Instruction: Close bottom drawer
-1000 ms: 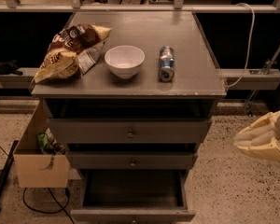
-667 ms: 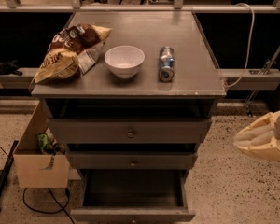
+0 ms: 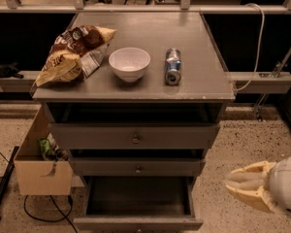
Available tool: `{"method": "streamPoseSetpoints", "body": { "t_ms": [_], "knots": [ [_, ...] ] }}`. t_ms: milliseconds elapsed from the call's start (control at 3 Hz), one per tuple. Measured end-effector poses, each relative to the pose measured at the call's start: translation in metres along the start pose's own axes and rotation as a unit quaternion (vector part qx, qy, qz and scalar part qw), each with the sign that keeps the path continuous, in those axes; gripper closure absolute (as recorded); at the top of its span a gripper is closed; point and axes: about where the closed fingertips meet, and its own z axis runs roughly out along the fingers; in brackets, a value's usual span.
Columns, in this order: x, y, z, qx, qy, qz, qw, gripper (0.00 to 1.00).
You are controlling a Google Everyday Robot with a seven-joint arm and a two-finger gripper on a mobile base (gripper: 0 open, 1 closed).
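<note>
The bottom drawer (image 3: 136, 198) of the grey cabinet stands pulled out, its dark box interior showing; its front panel (image 3: 138, 224) lies along the lower frame edge. The middle drawer (image 3: 137, 168) and the top drawer (image 3: 135, 137) above it are pushed in. My gripper (image 3: 233, 183), pale and cream-coloured, is at the lower right, off to the right of the open drawer and apart from it, pointing left toward the cabinet.
On the cabinet top (image 3: 203, 76) lie a chip bag (image 3: 72, 53), a white bowl (image 3: 129, 63) and a can on its side (image 3: 173, 66). A cardboard box (image 3: 39, 166) stands on the floor at the left, with cables beside it. A rail (image 3: 262, 81) runs at the right.
</note>
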Motion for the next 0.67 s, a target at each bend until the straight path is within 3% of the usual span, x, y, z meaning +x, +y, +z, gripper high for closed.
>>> {"method": "streamPoseSetpoints", "body": {
  "t_ms": [333,667],
  "knots": [
    [0.014,0.003,0.018,0.023,-0.029,0.004,0.9993,1.00],
    [0.024,-0.008,0.034,0.027,-0.033,-0.016,0.9990,1.00]
  ]
}}
